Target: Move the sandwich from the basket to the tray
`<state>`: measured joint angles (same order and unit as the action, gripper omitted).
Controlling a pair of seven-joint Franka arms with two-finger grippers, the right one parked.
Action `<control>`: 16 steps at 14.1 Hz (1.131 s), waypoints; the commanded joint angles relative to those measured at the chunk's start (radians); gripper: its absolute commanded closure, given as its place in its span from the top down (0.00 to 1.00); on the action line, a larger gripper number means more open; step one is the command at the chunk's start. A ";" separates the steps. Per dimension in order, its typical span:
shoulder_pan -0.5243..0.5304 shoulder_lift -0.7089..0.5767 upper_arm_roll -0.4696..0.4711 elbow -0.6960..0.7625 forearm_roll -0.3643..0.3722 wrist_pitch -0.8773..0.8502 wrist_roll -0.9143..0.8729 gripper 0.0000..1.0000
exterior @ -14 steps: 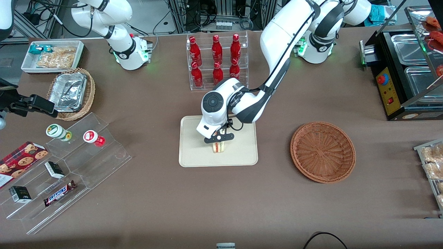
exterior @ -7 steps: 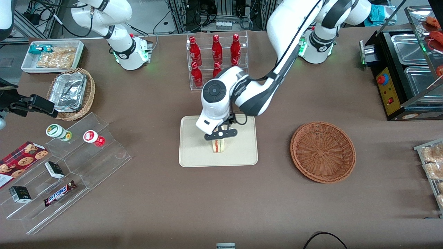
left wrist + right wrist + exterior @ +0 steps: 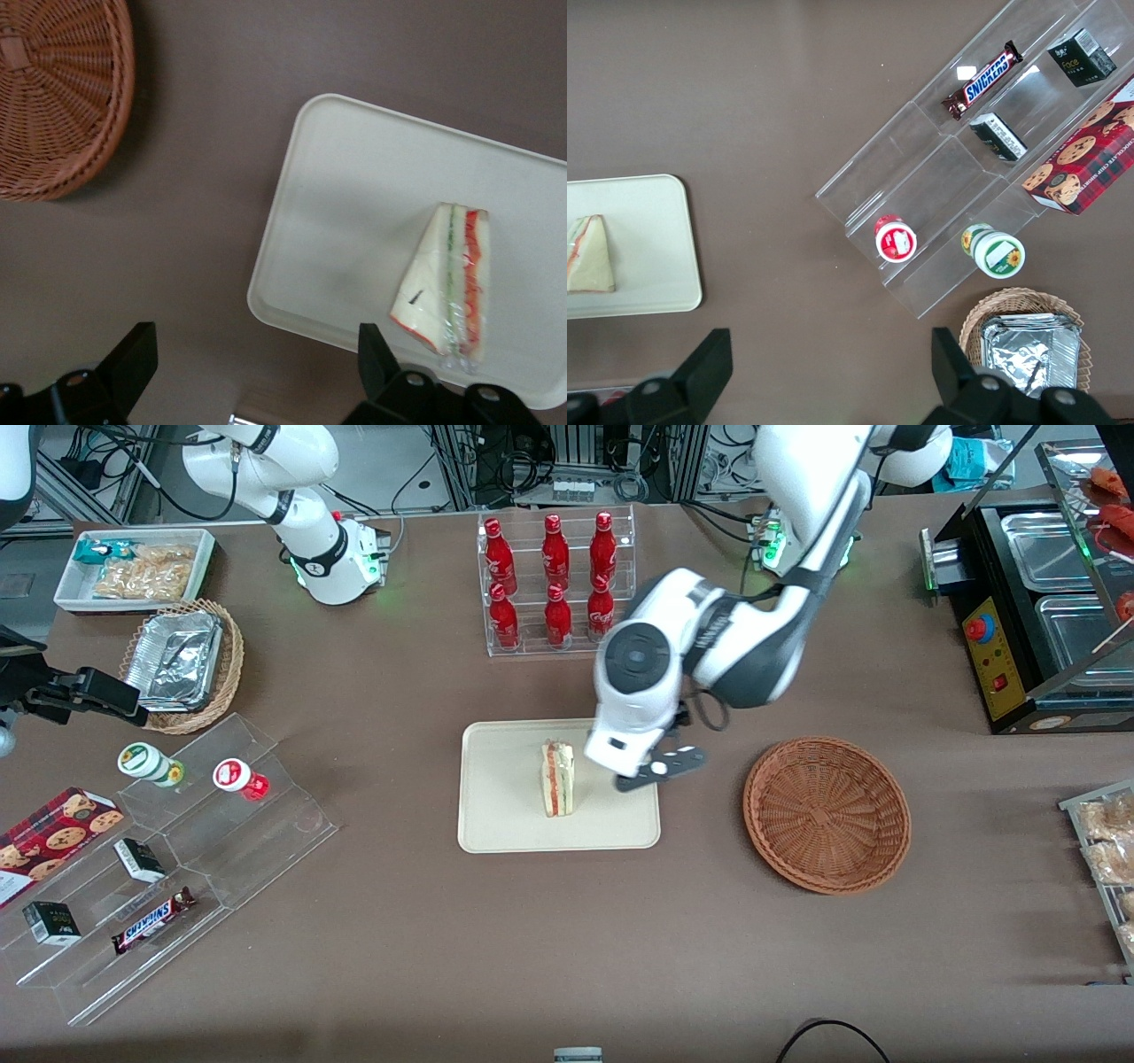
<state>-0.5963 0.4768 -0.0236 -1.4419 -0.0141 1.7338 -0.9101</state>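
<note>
The sandwich (image 3: 557, 779) lies on the cream tray (image 3: 505, 815) near its middle, filling layers showing; it also shows in the left wrist view (image 3: 445, 282) on the tray (image 3: 354, 195) and in the right wrist view (image 3: 590, 254). My left gripper (image 3: 660, 769) is open and empty, raised above the tray's edge that faces the basket, apart from the sandwich. In the left wrist view the gripper (image 3: 252, 359) has its fingers wide apart over bare table beside the tray's rim. The reddish-brown basket (image 3: 826, 812) is empty, toward the working arm's end of the table; it also shows in the left wrist view (image 3: 53, 97).
A clear rack of red bottles (image 3: 555, 580) stands farther from the front camera than the tray. A clear stepped shelf (image 3: 177, 850) with snacks, a tan basket with foil containers (image 3: 182, 664) and a white bin (image 3: 133, 567) lie toward the parked arm's end. A black appliance (image 3: 1036, 593) stands past the basket.
My gripper has let go of the sandwich, risen and moved off it toward the basket. The sandwich stays on the tray, now fully in view.
</note>
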 commanded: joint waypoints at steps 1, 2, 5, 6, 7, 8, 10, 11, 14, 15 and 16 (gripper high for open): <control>0.088 -0.163 -0.009 -0.188 -0.004 0.006 0.139 1.00; 0.122 -0.202 -0.009 -0.227 -0.004 0.003 0.189 1.00; 0.200 -0.286 -0.009 -0.307 -0.004 -0.014 0.333 1.00; 0.228 -0.309 -0.009 -0.321 -0.004 -0.031 0.377 1.00; 0.248 -0.329 -0.009 -0.327 -0.004 -0.055 0.416 1.00; 0.274 -0.349 -0.009 -0.327 -0.004 -0.087 0.456 1.00; 0.321 -0.395 -0.010 -0.327 -0.003 -0.141 0.525 1.00; 0.375 -0.417 -0.024 -0.324 -0.004 -0.173 0.571 1.00; 0.478 -0.457 -0.064 -0.318 -0.004 -0.211 0.715 1.00; 0.507 -0.469 -0.073 -0.315 -0.003 -0.218 0.752 1.00; 0.541 -0.486 -0.084 -0.307 -0.001 -0.221 0.786 1.00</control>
<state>-0.1193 0.0406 -0.0706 -1.7343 -0.0150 1.5269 -0.1900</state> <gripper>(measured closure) 0.000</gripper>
